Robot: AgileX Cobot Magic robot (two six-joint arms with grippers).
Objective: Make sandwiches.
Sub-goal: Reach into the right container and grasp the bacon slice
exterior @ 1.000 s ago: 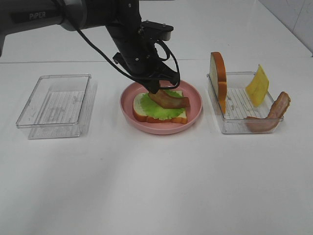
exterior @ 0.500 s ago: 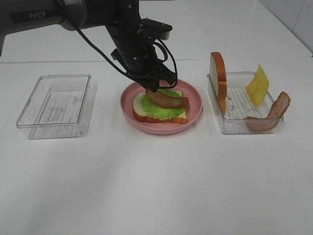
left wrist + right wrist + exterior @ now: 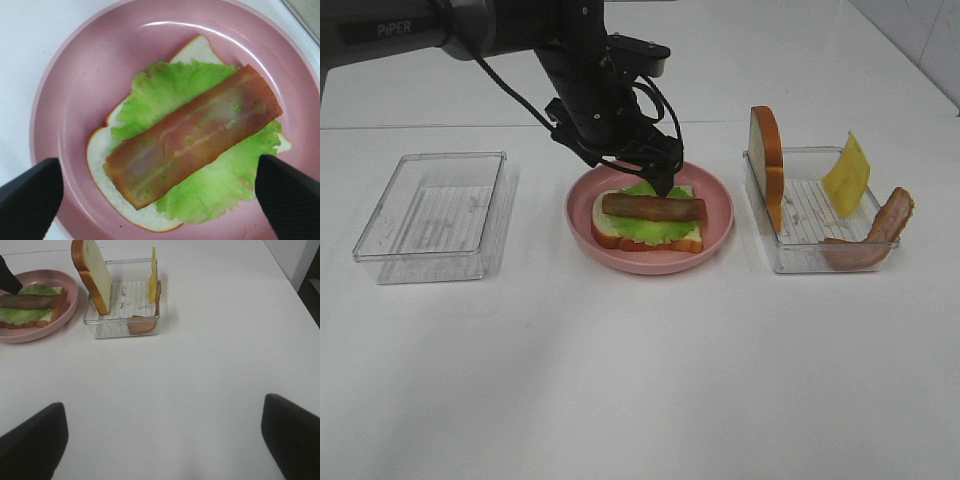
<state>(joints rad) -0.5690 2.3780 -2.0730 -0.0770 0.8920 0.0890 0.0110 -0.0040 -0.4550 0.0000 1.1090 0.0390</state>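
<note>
A white bread slice lies on the round pink plate, with a green lettuce leaf on it. One reddish-brown bacon strip lies flat on the lettuce. My left gripper hovers open just above the strip's far side and holds nothing. In the left wrist view the bacon lies diagonally across the lettuce between the spread fingertips. My right gripper is open and empty above bare table. It does not show in the exterior view.
A clear tray right of the plate holds an upright bread slice, a yellow cheese slice and another bacon strip. An empty clear tray stands at the left.
The left gripper let go of the bacon strip, which dropped from tilted to flat on the lettuce. The gripper rose slightly and opened.
</note>
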